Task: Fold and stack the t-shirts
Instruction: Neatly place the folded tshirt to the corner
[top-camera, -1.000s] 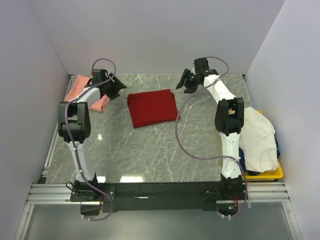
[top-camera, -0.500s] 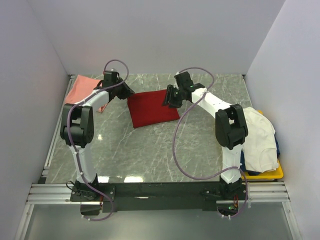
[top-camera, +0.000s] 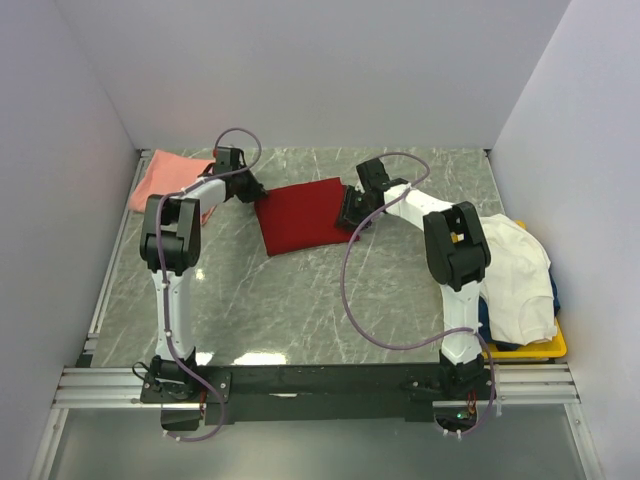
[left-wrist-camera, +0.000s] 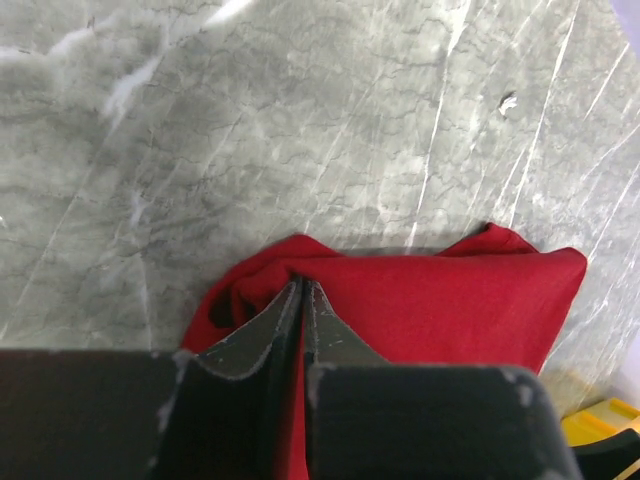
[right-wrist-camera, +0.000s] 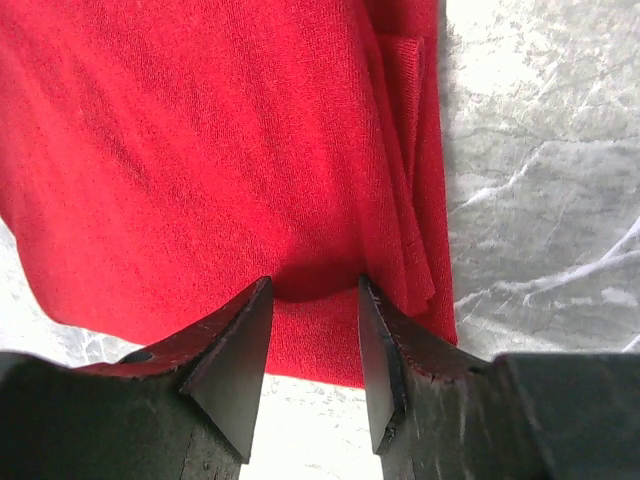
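1. The red shirt (top-camera: 303, 215) lies folded on the bench (top-camera: 300, 300), towards the back and between the two arms.
2. The left jaws are pinched together on a bunched bit of cloth at its far left corner.
3. The right jaws stand partly apart with their tips down at its right edge. Red cloth shows between them, not clamped.
4. The pink shirt (top-camera: 165, 178) lies in the back left corner.
5. The white shirt (top-camera: 520, 275) is heaped over the yellow tray (top-camera: 550, 348) at the right.
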